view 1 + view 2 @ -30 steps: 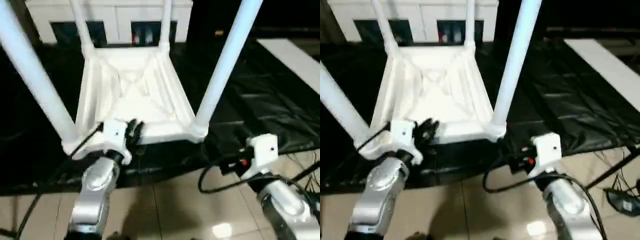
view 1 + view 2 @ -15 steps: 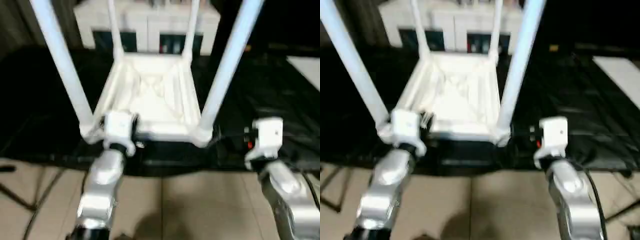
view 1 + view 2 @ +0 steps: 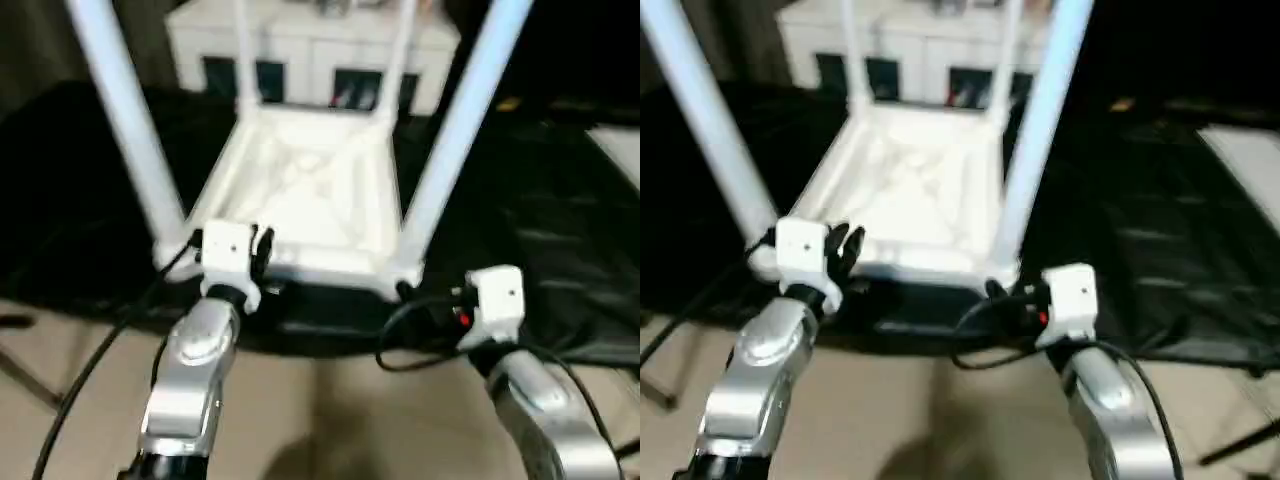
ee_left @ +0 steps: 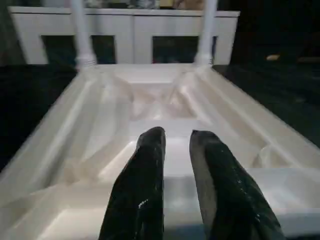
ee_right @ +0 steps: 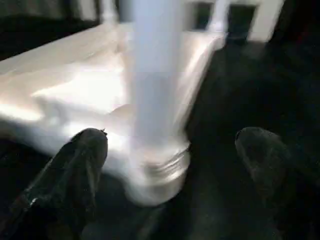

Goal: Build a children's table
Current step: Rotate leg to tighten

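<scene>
- Children's table (image 3: 310, 200) lies upside down on black sheeting (image 3: 540, 210), ribbed underside up; all four legs (image 3: 455, 130) stand up out of the corner sockets. White cabinet (image 3: 310, 45) sits just behind it.
- Left gripper (image 4: 176, 165) is at the near rim, close to the near-left corner. Fingers are close together with a thin gap, nothing between them, tips over the ribbed underside.
- Right gripper (image 5: 170, 165) is spread wide, one finger on each side of the near-right leg where it enters the socket (image 5: 157, 172). Not touching it.
- Handling guess: thin moulded plastic, light, fairly stiff thanks to the ribs and raised rim; smooth surface, likely slippery under the black fingers.
- Legs are long and tapered, so pulling high up would lever the socket. Better to grab low by the socket, or clamp the rim.
- Whether the legs are fully seated can't be told.
- Flipping it would probably need both grippers, on opposite sides.
</scene>
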Controlling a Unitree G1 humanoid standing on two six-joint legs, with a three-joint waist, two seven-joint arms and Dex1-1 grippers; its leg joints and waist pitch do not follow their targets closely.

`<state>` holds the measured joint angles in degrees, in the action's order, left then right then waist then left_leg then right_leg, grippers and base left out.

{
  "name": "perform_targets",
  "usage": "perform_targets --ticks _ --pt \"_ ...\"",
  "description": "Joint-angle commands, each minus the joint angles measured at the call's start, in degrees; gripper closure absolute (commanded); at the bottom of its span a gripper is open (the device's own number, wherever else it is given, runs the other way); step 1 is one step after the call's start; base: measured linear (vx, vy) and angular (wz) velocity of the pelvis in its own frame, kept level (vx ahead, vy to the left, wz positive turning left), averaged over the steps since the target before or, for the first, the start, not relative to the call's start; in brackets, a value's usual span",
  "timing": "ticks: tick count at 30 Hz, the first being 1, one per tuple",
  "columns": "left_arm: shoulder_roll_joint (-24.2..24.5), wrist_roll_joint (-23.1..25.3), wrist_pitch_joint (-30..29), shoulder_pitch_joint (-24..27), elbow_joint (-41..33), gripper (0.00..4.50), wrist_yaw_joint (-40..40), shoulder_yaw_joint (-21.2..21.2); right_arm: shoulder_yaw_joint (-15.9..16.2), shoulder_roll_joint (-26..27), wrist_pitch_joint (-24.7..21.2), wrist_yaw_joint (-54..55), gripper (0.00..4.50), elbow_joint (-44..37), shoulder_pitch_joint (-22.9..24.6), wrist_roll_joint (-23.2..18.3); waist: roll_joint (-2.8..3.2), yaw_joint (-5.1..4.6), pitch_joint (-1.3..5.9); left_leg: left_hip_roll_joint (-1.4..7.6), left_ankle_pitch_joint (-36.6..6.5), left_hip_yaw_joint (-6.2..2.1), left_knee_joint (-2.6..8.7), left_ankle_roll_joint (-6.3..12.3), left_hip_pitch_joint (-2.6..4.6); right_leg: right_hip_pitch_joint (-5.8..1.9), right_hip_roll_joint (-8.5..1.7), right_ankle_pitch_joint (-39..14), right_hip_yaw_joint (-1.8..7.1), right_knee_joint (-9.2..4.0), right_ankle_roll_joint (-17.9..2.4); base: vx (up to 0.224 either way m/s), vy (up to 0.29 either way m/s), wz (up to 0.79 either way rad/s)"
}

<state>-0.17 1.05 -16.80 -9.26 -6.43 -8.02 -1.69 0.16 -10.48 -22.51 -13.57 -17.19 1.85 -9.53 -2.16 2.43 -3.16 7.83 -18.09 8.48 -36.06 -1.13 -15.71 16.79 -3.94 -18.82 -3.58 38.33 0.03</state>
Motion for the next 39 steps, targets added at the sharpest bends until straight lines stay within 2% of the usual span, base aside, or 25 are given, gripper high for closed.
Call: perform_targets --ticks 1,2,3,4,5,6,7,8,9,10,11,12,13,14,15,16,18,20,21,23,24,25,29,31,39 --pt "0.05 0.03 0.38 -0.37 -0.18 3.42 -0.51 -0.71 -1.15 -0.25 -0.87 0.63 0.0 0.74 -0.2 0.45 -1.42 2.34 3.53 0.02 -1.8 -2.3 -5.41 8.23 -8.44 -8.36 -11.53 -18.8 11.33 -10.92 -5.59 0.096 -0.046 -0.05" --pt "0.16 0.19 0.39 -0.38 -0.25 3.42 -0.61 -0.87 -1.34 -0.37 -0.85 0.79 0.0 0.79 -0.21 0.37 -0.94 2.8 3.47 0.21 3.55 -3.29 -6.19 7.3 -10.94 -8.71 -10.14 -5.34 10.33 -10.09 -8.75 0.141 -0.012 0.06" --pt "0.17 0.2 0.4 -0.2 -0.26 3.42 -0.78 -1.01 -1.58 -0.58 -0.63 0.67 0.0 0.78 0.0 0.12 -0.39 2.43 3.38 0.65 9.16 -3.2 -4.21 6.17 -10.91 -7.78 -7.25 1.92 6.9 -9.51 -12.0 0.162 0.02 0.11" --pt "0.19 0.27 0.54 0.01 -0.3 3.42 -0.83 -1.22 -1.82 -0.87 -0.45 0.44 0.0 0.74 0.28 -0.31 0.17 2.28 3.36 0.94 12.68 -2.88 -1.76 6.71 -10.26 -7.21 -5.22 2.75 4.73 -9.47 -12.3 0.162 0.02 0.11" --pt "0.46 0.58 1.18 0.31 -0.37 3.42 -0.78 -1.63 -2.15 -1.22 -0.49 0.21 0.0 0.66 0.64 -1.1 2.61 1.68 3.74 2.17 18.24 -2.7 3.11 8.31 -7.24 -6.21 -1.29 1.7 0.17 -8.85 -9.79 0.17 0.038 0.07" --pt "0.48 0.56 1.13 0.51 -0.53 3.42 -0.82 -1.8 -2.32 -1.47 -0.39 0.0 0.0 0.66 0.81 -1.36 4.13 0.6 3.8 4.67 14.22 -5.5 5.02 10.32 -2.77 -3.31 1.08 -0.24 -1.71 -6.2 -6.11 0.177 0.061 -0.13" --pt "0.48 0.56 1.13 0.51 -0.53 3.42 -0.82 -1.8 -2.32 -1.47 -0.39 0.0 0.0 0.66 0.81 -1.36 4.89 -2.26 3.63 9.23 -0.48 -11.49 7.46 18.91 1.0 1.64 1.9 -7.29 -1.94 1.67 -3.12 0.177 0.061 -0.13" --pt "1.14 0.07 1.65 1.11 -1.3 3.42 -1.76 -2.28 -3.35 -1.45 -0.04 -1.46 0.0 0.92 1.12 -2.84 3.57 -3.13 4.78 10.35 -0.53 -12.52 6.41 22.97 3.43 3.94 0.94 -7.19 -0.83 2.62 -1.5 0.178 0.046 -0.14" --pt "1.57 -0.46 2.12 1.42 -1.81 3.42 -2.83 -2.55 -3.99 -1.7 0.49 -2.57 0.0 1.23 1.35 -3.68 2.85 -3.86 4.85 10.12 7.28 -12.21 5.37 29.29 3.02 7.25 -0.6 -2.28 0.85 4.84 3.39 0.159 0.004 -0.01" --pt "1.79 -0.73 2.4 1.58 -2.08 3.42 -3.39 -2.71 -4.33 -1.83 0.76 -3.16 0.0 1.39 1.47 -4.1 2.52 -3.73 4.75 9.24 13.14 -11.38 4.92 30.5 2.55 8.06 -0.65 0.37 1.24 4.75 4.84 0.159 0.004 -0.01" --pt "2.14 -0.84 2.38 1.64 -2.29 3.42 -4.01 -3.06 -4.75 -2.04 1.0 -3.88 0.0 1.61 1.62 -4.6 1.71 -3.68 4.63 7.72 25.9 -9.14 4.61 31.19 0.4 8.46 -1.25 7.53 2.51 3.05 5.93 0.096 -0.011 -0.09" --pt "3.03 -1.93 1.96 1.64 -2.57 3.42 -6.43 -3.86 -5.64 -2.54 1.67 -5.12 0.0 2.14 1.87 -5.37 0.55 -3.4 4.85 6.35 29.49 -7.76 3.46 29.29 -0.81 8.12 -2.34 13.31 4.06 0.07 4.65 0.055 -0.046 0.0" --pt "3.68 -2.88 2.13 1.67 -2.77 3.42 -8.43 -4.43 -6.3 -2.84 2.12 -5.59 0.0 2.49 1.97 -5.71 -3.1 -2.48 5.12 -0.13 21.18 -3.44 -0.36 19.94 -5.91 4.35 -5.17 25.42 7.63 -5.76 6.04 0.055 -0.046 0.0" --pt "4.59 -5.84 2.01 1.78 -2.86 3.42 -12.6 -4.82 -7.41 -3.49 1.97 -6.26 0.0 2.75 2.17 -6.56 -2.46 -1.15 4.46 -0.61 10.66 -3.75 -0.46 11.57 -7.71 1.75 -8.77 27.91 9.41 -6.25 2.53 0.025 -0.067 0.12" --pt "5.15 -7.93 1.97 1.88 -2.92 3.42 -15.4 -5.01 -8.12 -3.93 1.8 -6.63 0.0 2.87 2.31 -7.11 -2.07 -1.09 4.58 0.13 12.72 -4.0 1.8 5.46 -7.4 0.96 -6.19 35.42 6.63 -4.45 0.05 0.019 -0.064 0.0" --pt "6.27 -9.34 2.71 1.9 -2.75 3.42 -18.47 -5.65 -8.49 -4.87 1.87 -7.01 0.0 3.03 2.51 -6.86 -1.95 -1.03 4.43 0.09 12.6 -3.65 2.26 3.83 -6.7 1.49 -4.62 36.33 5.8 -4.83 -0.4 0.019 -0.064 0.0" --pt "8.78 -10.45 2.39 1.32 -1.69 3.24 -23.96 -7.58 -8.81 -6.77 1.92 -9.11 0.0 3.2 3.1 -7.39 0.04 -1.32 3.92 2.19 3.91 -3.77 4.18 2.9 -5.38 2.0 -3.54 19.4 4.56 -5.65 -5.51 0.001 -0.03 -0.01" --pt "11.32 -9.62 2.29 -0.03 0.25 3.09 -28.69 -10.01 -8.79 -9.09 2.64 -12.39 0.0 3.23 4.08 -7.98 0.44 -1.69 3.34 3.17 -1.93 -3.46 4.97 2.48 -5.17 2.45 -3.21 7.87 4.43 -6.54 -8.53 -0.034 0.001 0.0" --pt "12.3 -9.49 2.31 -0.77 1.11 3.06 -31.02 -11.04 -8.81 -10.03 2.43 -13.99 0.0 3.11 4.47 -8.58 0.63 -1.86 2.6 4.25 -11.96 -3.02 5.78 1.2 -4.3 3.47 -3.1 -6.89 4.37 -7.71 -10.1 -0.067 0.021 0.1" --pt "14.18 -8.2 2.92 -2.82 3.69 2.99 -34.49 -12.91 -8.56 -11.88 2.38 -17.01 0.0 2.8 4.96 -9.23 0.59 -1.94 1.87 4.41 -20.34 -2.13 5.97 -0.99 -2.94 4.9 -3.01 -18.32 4.47 -9.02 -8.78 -0.07 0.026 0.15" --pt "15.7 -7.85 2.79 -4.63 5.79 2.74 -37.36 -14.29 -8.34 -13.37 2.19 -19.54 0.0 2.63 5.13 -9.98 0.43 -2.01 1.79 4.33 -21.82 -2.06 5.96 -1.66 -2.84 5.02 -3.15 -20.95 4.48 -9.32 -8.01 -0.089 0.04 0.14" --pt "17.12 -6.29 3.44 -6.95 8.65 2.66 -38.96 -15.72 -8.02 -14.81 2.35 -21.94 0.0 2.51 5.03 -10.58 0.87 -2.15 2.03 4.2 -20.93 -2.23 6.33 -2.26 -3.65 4.38 -3.49 -23.45 4.64 -9.41 -5.67 -0.089 0.04 0.14" --pt "18.29 -1.07 5.22 -14.0 16.97 2.63 -39.18 -18.58 -6.19 -18.72 1.9 -27.27 0.0 2.63 3.6 -10.96 1.31 -2.38 2.3 4.31 -17.2 -2.2 6.48 -1.83 -4.42 3.9 -3.8 -19.38 4.68 -9.39 -5.63 -0.067 0.04 -0.02" --pt "17.73 -0.28 4.75 -16.79 18.75 2.63 -39.6 -19.5 -5.52 -19.89 2.32 -28.64 0.0 2.98 2.78 -10.49 0.9 -2.38 2.38 4.4 -15.27 -2.15 6.47 -1.34 -4.91 3.54 -4.25 -18.83 4.64 -9.3 -6.84 0.0 0.0 0.0" --pt "16.23 1.7 3.77 -25.76 26.18 2.34 -38.91 -20.32 -4.29 -21.03 2.89 -30.38 0.0 4.74 -0.72 -10.36 0.67 -1.93 2.79 4.35 -10.53 -1.46 5.84 0.63 -4.74 3.68 -4.24 -15.1 4.73 -9.13 -9.3 0.0 0.0 0.0"
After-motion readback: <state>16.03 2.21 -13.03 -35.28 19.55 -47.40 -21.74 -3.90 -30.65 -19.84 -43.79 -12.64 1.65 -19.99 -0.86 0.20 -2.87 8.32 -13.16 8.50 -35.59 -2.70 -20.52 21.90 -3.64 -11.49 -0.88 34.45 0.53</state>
